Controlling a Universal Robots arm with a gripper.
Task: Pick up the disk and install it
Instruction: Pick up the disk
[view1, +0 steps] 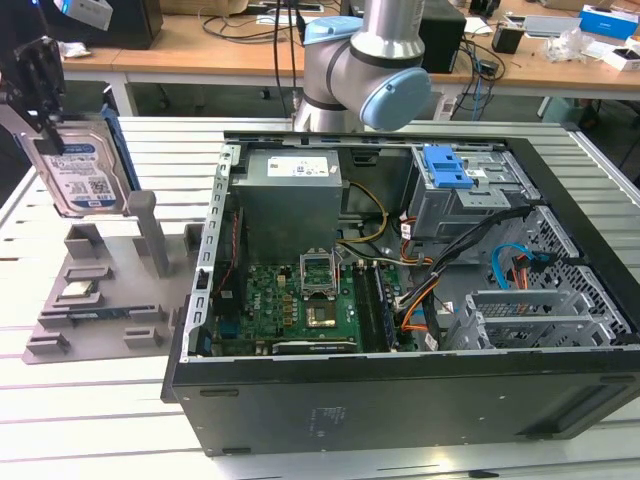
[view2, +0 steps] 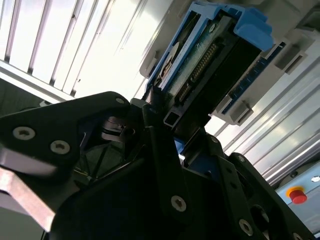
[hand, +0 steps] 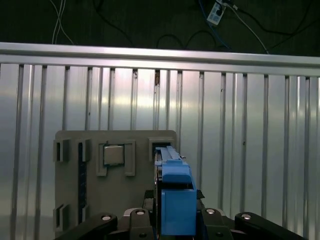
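**Robot arm holds hard drive aloft beside open computer**

At the exterior view's left, we see the gripper (view1: 42, 110) clamped on the disk (view1: 80, 170). It holds the drive upright in the air above the grey fixture (view1: 100, 300), where 1 small processor chip (view1: 78, 292) sits in its pocket. In the second wrist view, the dark fingers (view2: 162, 160) press in on the drive from both sides, and its blue bracket (view2: 252, 27) and connector end point away from them.

Toward the middle stands the open computer case (view1: 350, 410), with the motherboard (view1: 300, 295) exposed. Further right, well apart from the disk, is the grey drive cage (view1: 455, 210) with its blue latch (view1: 447, 168). Loose cables (view1: 480, 255) lie just beside it.

We judge the grip narrow for so broad a part, so a jolt could tilt the drive or let it slip. The bracket could also catch the case wall on the way over. Those cables could snag it or block the cage mouth. A slight misalignment there could jam the bracket.

The disk's white-and-blue label carries a barcode, and 1 white sticker sits on the power supply (view1: 290, 215). The print on both is too small for us to tell.
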